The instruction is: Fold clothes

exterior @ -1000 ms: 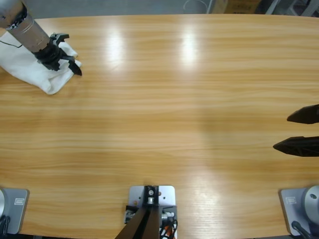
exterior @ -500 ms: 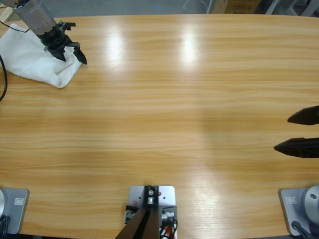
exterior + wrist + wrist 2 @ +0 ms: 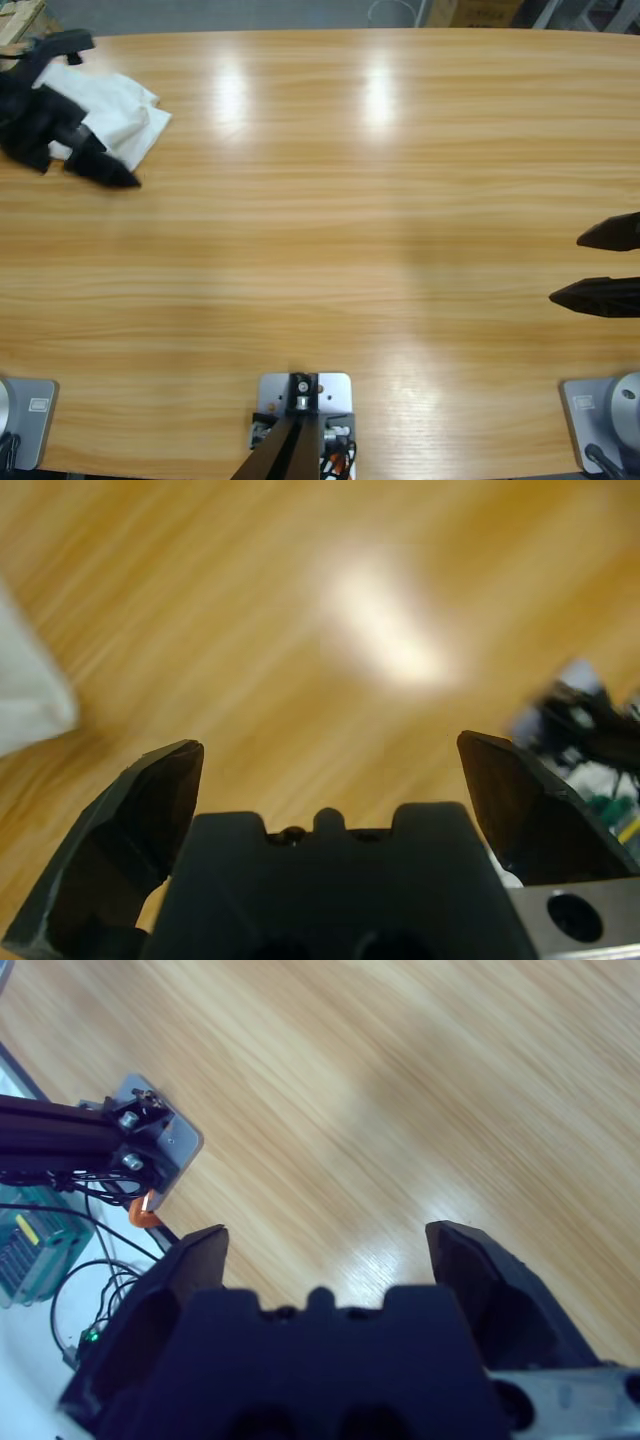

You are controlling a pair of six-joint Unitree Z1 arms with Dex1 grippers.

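Left hand (image 3: 75, 150) open, empty, beside bunched shirt (image 3: 115, 115) at far left counter (image 3: 350, 200) corner. Right hand (image 3: 600, 262) open, idle, well apart. Risk: shirt near edge; misjudged grab may push it off.

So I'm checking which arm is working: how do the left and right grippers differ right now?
The left gripper is at the table's far left corner beside the white T-shirt; the right gripper is at the right edge, far from it. The wrist views show cloth at the frame edge for the left, only bare wood and rig parts for the right. Both are open and hold nothing.
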